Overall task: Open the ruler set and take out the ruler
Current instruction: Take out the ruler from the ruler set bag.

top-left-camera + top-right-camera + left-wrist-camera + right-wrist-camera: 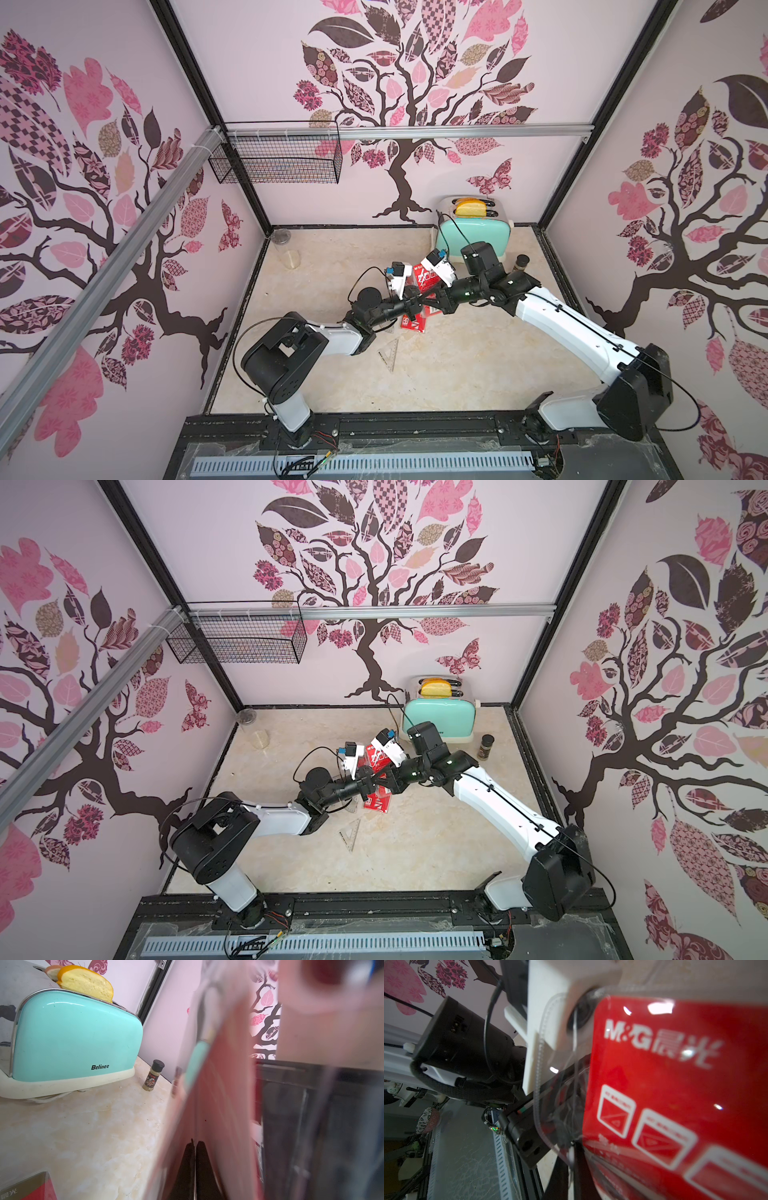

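Note:
The ruler set [427,277] is a red printed pack in a clear plastic sleeve. It is held up off the table between my two grippers, and more red of it [413,323] shows below the arms. My left gripper [417,300] is shut on a thin edge of the ruler set [224,1076]; in the left wrist view the left gripper [195,1141] has its jaws pressed together. My right gripper [572,1149] is shut on the clear edge of the ruler set [675,1084]. A clear triangular ruler [390,353] lies flat on the table in front of the arms.
A teal toaster [473,237] with bread in it stands at the back, a small spice jar [522,262] to its right. A clear cup [291,258] and lid [280,237] sit at the back left corner. A wire basket [282,158] hangs on the wall.

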`<state>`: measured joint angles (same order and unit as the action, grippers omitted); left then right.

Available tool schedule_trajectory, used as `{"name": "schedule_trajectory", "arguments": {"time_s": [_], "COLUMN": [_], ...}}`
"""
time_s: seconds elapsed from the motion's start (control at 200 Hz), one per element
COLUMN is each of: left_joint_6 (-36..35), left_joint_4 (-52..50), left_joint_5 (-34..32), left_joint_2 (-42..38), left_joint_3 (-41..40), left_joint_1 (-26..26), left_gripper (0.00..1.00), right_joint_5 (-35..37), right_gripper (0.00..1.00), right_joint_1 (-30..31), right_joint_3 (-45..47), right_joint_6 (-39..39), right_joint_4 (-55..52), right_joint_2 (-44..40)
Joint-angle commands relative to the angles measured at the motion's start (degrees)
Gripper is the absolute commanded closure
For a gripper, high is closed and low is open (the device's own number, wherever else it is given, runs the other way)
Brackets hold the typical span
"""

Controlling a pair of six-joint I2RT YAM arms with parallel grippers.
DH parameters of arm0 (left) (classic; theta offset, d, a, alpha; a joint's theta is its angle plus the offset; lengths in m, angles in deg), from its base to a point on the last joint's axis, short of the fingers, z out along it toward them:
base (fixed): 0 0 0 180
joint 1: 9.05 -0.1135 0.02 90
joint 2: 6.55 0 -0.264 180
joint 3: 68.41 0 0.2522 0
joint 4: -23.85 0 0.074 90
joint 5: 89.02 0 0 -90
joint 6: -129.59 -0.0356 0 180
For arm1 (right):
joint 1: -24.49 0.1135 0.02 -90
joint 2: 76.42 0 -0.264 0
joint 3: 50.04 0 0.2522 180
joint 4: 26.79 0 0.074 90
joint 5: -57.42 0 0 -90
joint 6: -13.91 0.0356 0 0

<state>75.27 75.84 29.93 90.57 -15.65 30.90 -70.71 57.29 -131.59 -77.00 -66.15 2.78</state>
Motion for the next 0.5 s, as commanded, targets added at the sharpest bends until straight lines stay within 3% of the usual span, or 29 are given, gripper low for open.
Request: {"name": "schedule_trajectory", "arguments": {"time_s": [0.0, 0.185, 0.495], "left_joint_6": [-2.1, -3.0, -5.5], "left_joint_4": [1.6, 1.6, -6.7], "left_joint_5": [2.6, -0.1, -7.4], "left_joint_2": [0.5, -0.9, -6.7], "left_joint_3": [1.4, -1.1, -4.1], "left_joint_1": [1.7, 1.6, 1.4], "left_gripper": [1.00, 1.00, 1.00], "right_joint_5": [-3.8, -1.1, 11.5], "right_gripper": [1.00, 1.00, 1.00], "right_joint_1": [1.7, 1.3, 0.2], "right_joint_3": [-0.1, 0.8, 4.0], "right_joint_6": [-0.5, -0.3, 2.0], "right_joint_4": [2.1, 2.1, 4.0], "right_joint_2": [-1.6, -4.2, -7.6]}}
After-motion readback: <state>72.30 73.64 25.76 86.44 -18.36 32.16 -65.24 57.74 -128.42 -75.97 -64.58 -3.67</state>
